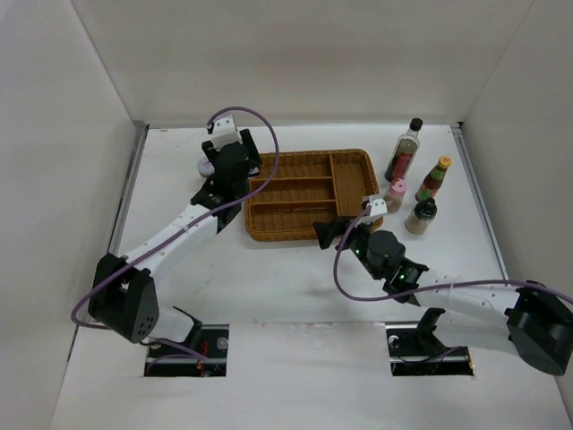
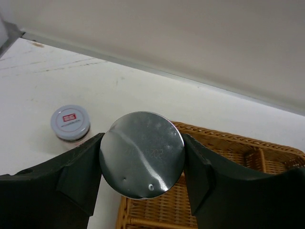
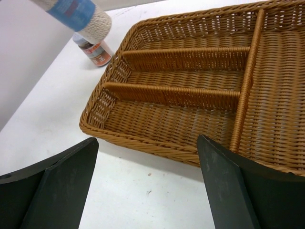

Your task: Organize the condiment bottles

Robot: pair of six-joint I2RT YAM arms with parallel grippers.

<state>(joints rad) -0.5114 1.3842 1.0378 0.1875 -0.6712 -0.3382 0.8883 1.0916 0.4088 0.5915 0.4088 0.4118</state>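
Note:
My left gripper [image 2: 143, 139] is shut on the silver-lidded blue-labelled jar [image 2: 142, 155], its fingers pressed on both sides of the lid. The jar [image 3: 71, 9] hangs tilted by the left end of the wicker tray [image 1: 304, 237]. The white-lidded jar [image 2: 70, 122] stands on the table just left of it. Right of the tray stand the tall clear black-capped bottle [image 1: 405, 150], the red yellow-capped bottle [image 1: 434, 179], the pink-capped shaker [image 1: 395, 193] and the dark-capped shaker [image 1: 422, 215]. My right gripper [image 3: 147, 143] is open and holds nothing, low in front of the tray's near rim [image 3: 157, 149].
The tray's compartments [image 3: 181, 90] hold nothing. White walls close in the table on three sides. The left arm [image 1: 179, 228] reaches diagonally to the tray's left end, the right arm [image 1: 448, 291] lies along the near right.

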